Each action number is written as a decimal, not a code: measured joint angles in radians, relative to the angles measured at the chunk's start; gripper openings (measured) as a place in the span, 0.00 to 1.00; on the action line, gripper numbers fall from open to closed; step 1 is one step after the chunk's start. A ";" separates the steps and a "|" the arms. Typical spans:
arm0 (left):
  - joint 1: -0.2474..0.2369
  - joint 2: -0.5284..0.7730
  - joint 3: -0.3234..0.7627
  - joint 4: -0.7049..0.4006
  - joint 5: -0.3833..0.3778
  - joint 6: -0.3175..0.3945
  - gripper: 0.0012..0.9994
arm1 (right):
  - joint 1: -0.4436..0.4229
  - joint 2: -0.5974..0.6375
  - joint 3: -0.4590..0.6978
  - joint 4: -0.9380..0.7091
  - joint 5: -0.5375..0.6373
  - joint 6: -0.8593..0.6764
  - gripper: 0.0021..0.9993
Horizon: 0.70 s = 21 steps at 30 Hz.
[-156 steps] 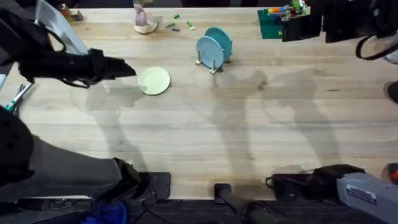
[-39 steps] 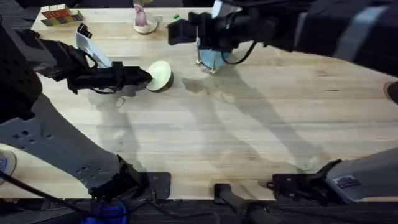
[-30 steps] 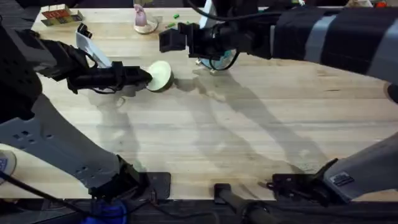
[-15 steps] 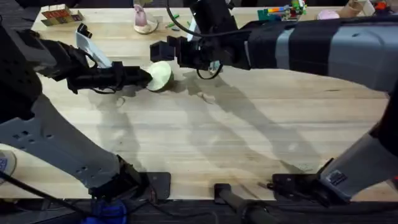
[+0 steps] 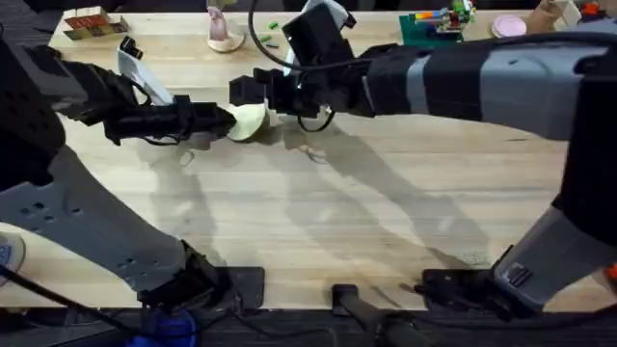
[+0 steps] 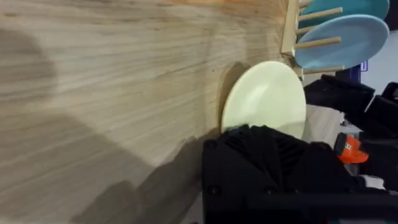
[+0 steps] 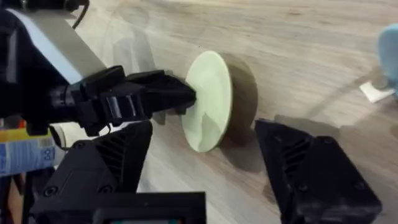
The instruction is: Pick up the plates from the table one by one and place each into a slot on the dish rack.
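Cream-yellow, the plate (image 5: 249, 120) stood tilted up on its edge on the wooden table (image 5: 386, 222), and I could see the left gripper (image 5: 220, 120) clamped on its rim from the overhead camera. My right gripper (image 5: 253, 89) hung just beyond the plate there, reaching across from the far side. From the right wrist camera I saw more: the plate (image 7: 208, 101) face-on between my 2 right fingers (image 7: 311, 174), which stood wide apart and clear of it, while the left gripper (image 7: 183, 96) pinched the plate's edge. From the left wrist camera I got what neither of the others gave me: the dish rack (image 6: 305, 37) just beside the plate (image 6: 264, 99), with a light blue plate and a teal one standing among its pegs.
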 joint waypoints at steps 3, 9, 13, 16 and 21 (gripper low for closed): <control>0.000 0.000 0.000 0.000 0.000 0.000 0.04 | 0.012 0.011 0.000 0.021 0.026 0.013 0.99; 0.000 0.000 0.000 0.000 0.000 0.000 0.04 | 0.032 0.036 0.000 0.048 0.074 0.082 0.99; 0.000 0.000 0.000 0.000 0.000 0.000 0.04 | 0.035 0.063 0.000 0.071 0.086 0.127 0.99; 0.000 0.000 0.000 0.000 0.000 0.000 0.04 | 0.035 0.077 0.000 0.106 0.089 0.144 0.98; 0.000 0.000 0.000 0.000 0.000 0.000 0.04 | 0.053 0.078 0.000 0.125 0.093 0.166 0.93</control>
